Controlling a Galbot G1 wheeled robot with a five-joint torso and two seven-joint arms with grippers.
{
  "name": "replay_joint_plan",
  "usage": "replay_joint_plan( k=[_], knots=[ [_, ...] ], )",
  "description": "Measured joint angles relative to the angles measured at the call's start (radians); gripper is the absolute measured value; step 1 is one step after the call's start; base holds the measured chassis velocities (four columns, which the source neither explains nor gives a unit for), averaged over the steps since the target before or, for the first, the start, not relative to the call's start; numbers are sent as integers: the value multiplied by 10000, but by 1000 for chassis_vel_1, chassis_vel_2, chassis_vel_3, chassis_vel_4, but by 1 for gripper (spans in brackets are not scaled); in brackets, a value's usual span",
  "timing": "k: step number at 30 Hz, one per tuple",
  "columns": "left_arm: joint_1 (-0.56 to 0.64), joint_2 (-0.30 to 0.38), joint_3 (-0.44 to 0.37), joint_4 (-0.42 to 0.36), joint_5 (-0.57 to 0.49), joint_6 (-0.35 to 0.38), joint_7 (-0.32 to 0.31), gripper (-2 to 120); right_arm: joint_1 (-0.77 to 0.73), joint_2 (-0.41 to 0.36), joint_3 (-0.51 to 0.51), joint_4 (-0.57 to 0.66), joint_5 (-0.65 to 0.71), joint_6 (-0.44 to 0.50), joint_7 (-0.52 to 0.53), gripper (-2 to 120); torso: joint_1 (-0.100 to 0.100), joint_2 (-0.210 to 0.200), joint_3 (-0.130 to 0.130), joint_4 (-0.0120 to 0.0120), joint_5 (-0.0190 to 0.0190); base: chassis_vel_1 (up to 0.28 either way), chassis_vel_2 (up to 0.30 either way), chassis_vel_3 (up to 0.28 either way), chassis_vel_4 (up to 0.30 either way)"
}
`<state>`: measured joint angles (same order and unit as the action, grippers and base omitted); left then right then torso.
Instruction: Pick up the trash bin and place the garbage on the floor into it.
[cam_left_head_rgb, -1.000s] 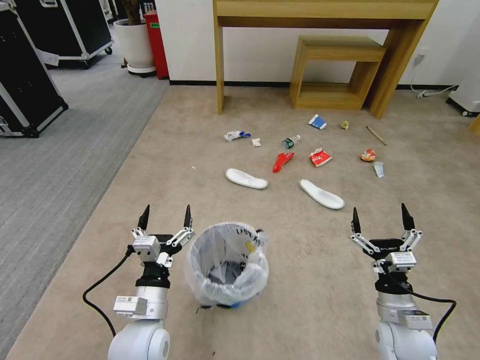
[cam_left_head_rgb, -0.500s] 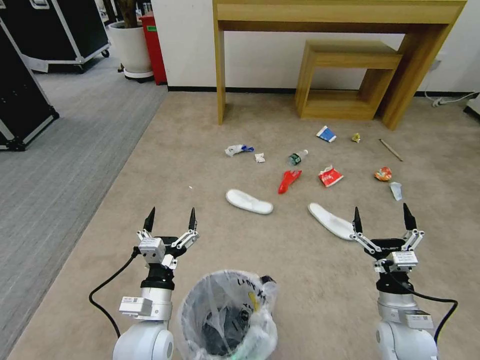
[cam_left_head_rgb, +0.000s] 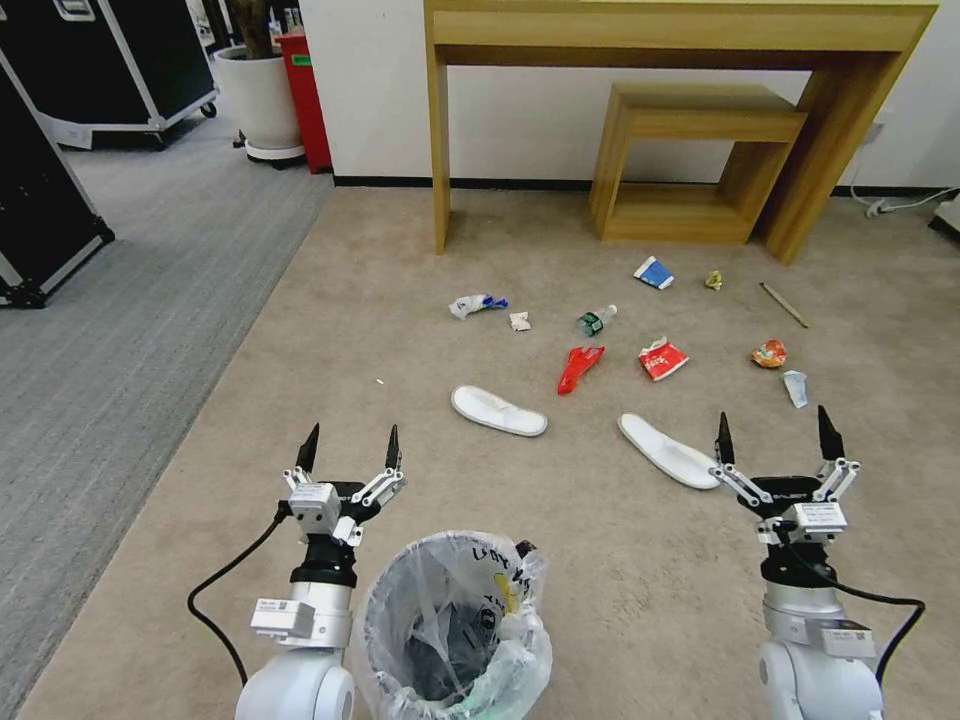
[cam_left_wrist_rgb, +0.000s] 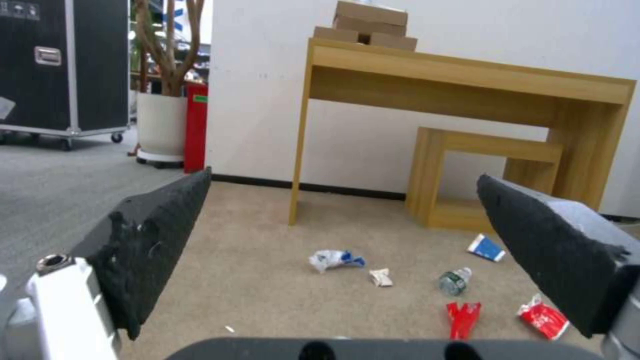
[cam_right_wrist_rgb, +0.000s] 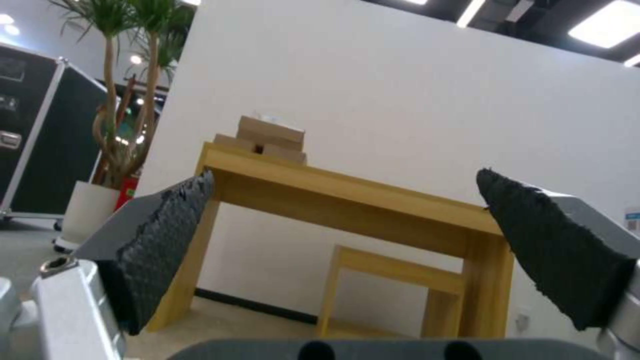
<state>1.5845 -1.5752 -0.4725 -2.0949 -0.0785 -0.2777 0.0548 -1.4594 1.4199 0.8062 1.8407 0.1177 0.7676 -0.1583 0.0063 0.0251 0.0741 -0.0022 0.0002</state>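
Observation:
The trash bin (cam_left_head_rgb: 455, 625), lined with a crinkly whitish bag, stands on the beige floor (cam_left_head_rgb: 600, 560) at the bottom of the head view, just right of my left arm. My left gripper (cam_left_head_rgb: 350, 445) is open and empty, beyond and left of the bin's rim. My right gripper (cam_left_head_rgb: 772, 427) is open too, far to the bin's right. The garbage lies ahead: two white slippers (cam_left_head_rgb: 498, 410) (cam_left_head_rgb: 667, 451), a red wrapper (cam_left_head_rgb: 578, 367) (cam_left_wrist_rgb: 463, 318), a red packet (cam_left_head_rgb: 662, 358) (cam_left_wrist_rgb: 543, 319), a clear bottle (cam_left_head_rgb: 594, 320) (cam_left_wrist_rgb: 455, 280), a blue-white carton (cam_left_head_rgb: 654, 272) (cam_left_wrist_rgb: 486, 247), an orange wrapper (cam_left_head_rgb: 768, 353), crumpled paper (cam_left_head_rgb: 519, 321) (cam_left_wrist_rgb: 381, 276) and a thin stick (cam_left_head_rgb: 784, 304).
A wooden desk (cam_left_head_rgb: 660, 30) with a low wooden shelf (cam_left_head_rgb: 700, 150) under it stands against the white wall behind the litter. Grey carpet (cam_left_head_rgb: 110, 300), black flight cases (cam_left_head_rgb: 110, 50), a white planter (cam_left_head_rgb: 262, 95) and a red bin (cam_left_head_rgb: 305, 95) are to the left.
The camera moved forward over the second, so the bin dropped from mid-frame to the bottom edge and the litter drew nearer. Both grippers stayed open, the left nearly level and the right tilted upward.

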Motion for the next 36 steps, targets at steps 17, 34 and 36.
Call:
replay_joint_plan(
  k=[17, 34, 36],
  knots=[
    [487, -170, -89, -374, 249, -105, 51, 100, -96, -165, -76, 70, 97, -236, 95, 100, 1, 0, 1, 0, -1, 0, 0, 0, 0],
    [653, 29, -156, -645, 95, -106, 48, 100, -146, 123, -156, 323, -76, -140, 31, 100, 1, 2, 0, 0, -2, 19, -21, -25, 19],
    [676, 59, -154, -666, 78, -106, 48, 100, -163, 145, -135, 377, -167, -192, 78, 100, 1, 2, 0, 0, -1, 0, 0, 0, 0]
  ],
)
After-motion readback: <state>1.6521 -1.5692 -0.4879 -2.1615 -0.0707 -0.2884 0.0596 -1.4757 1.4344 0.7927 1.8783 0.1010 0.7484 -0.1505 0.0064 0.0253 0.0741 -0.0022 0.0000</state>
